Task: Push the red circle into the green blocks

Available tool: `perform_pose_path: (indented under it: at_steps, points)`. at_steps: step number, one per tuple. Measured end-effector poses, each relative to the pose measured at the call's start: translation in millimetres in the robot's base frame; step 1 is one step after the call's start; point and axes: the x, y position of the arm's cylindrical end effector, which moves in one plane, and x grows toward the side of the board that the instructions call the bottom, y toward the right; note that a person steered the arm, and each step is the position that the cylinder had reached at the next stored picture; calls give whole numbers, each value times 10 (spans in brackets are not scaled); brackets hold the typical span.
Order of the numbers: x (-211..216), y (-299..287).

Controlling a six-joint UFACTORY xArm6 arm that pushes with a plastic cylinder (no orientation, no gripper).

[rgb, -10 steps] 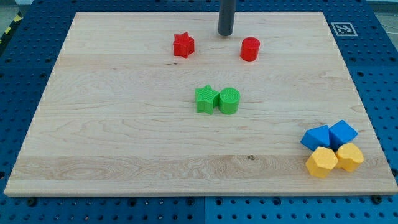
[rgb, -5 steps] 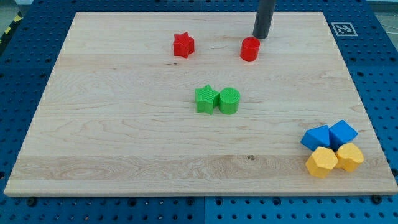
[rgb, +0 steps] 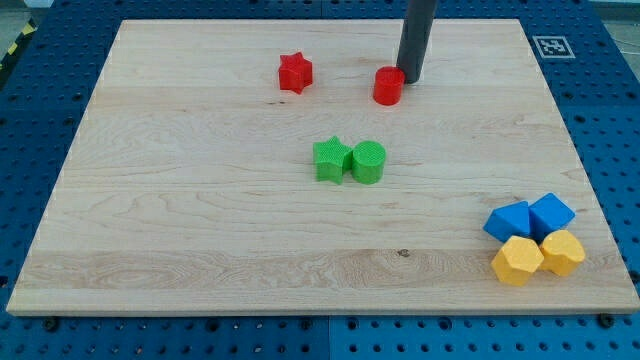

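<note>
The red circle [rgb: 388, 86] lies near the view's top, right of centre. My tip [rgb: 411, 78] touches its upper right side. The green star [rgb: 331, 160] and the green circle [rgb: 368, 162] sit side by side, touching, in the board's middle, below and slightly left of the red circle.
A red star [rgb: 295, 73] lies left of the red circle. Two blue blocks [rgb: 529, 217] and two yellow blocks [rgb: 539, 256] are clustered at the view's bottom right. A marker tag [rgb: 552, 47] sits at the board's top right corner.
My tip swept right, then moved back left against the red circle's upper right. The red circle has slid a little left and down.
</note>
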Motion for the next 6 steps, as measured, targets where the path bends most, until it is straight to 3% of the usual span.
perform_pose_path:
  at_steps: [6]
  points:
    - [243, -161]
